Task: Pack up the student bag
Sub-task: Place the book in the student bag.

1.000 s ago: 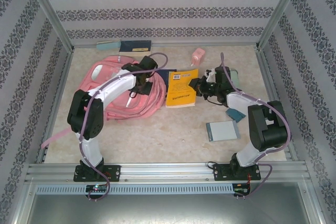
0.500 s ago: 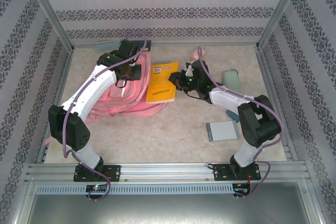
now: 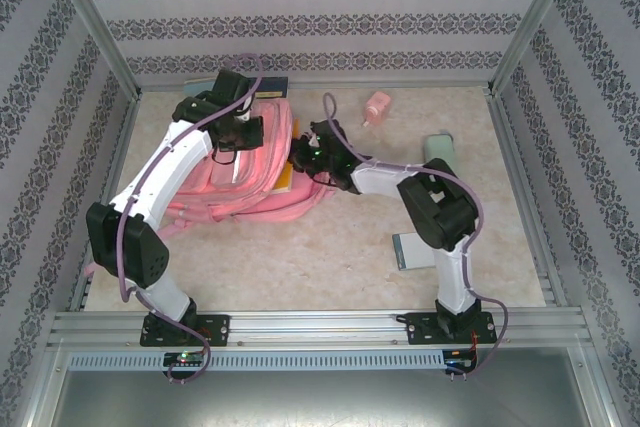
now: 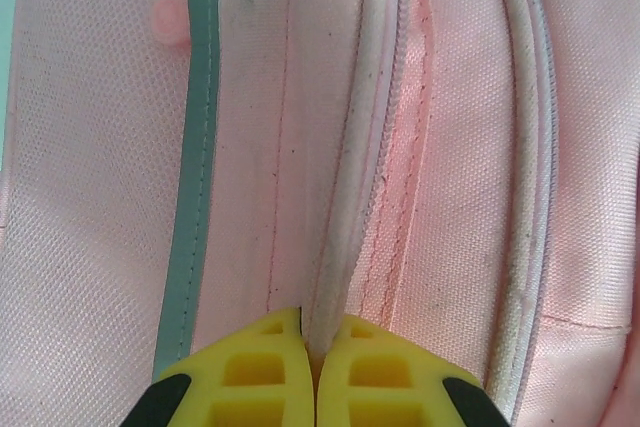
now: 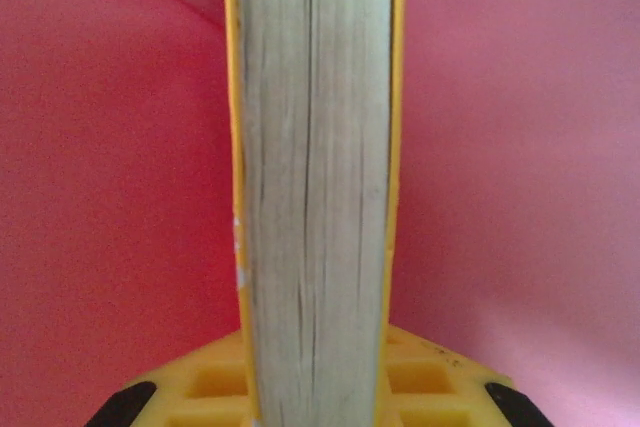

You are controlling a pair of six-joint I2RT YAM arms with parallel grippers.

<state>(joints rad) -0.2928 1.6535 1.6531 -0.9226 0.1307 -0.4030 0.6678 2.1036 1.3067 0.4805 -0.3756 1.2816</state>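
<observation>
Nearest, a flat grey-blue notebook (image 3: 408,250) lies on the beige speckled table (image 3: 330,247), partly hidden by the right arm. Farther off, toward the far left, the large soft pink fabric backpack (image 3: 245,192) lies with its upper side held up. The right gripper (image 5: 315,377) reaches into its right side, clamped on a thick yellow-covered paperback book (image 5: 315,147) with pink fabric either side. The left gripper (image 4: 315,352) is pinched tight on the backpack's white corded trim (image 4: 345,197). Beyond sit a small pink plastic bottle (image 3: 377,107) and, at the far edge, a dark blue book (image 3: 268,87).
</observation>
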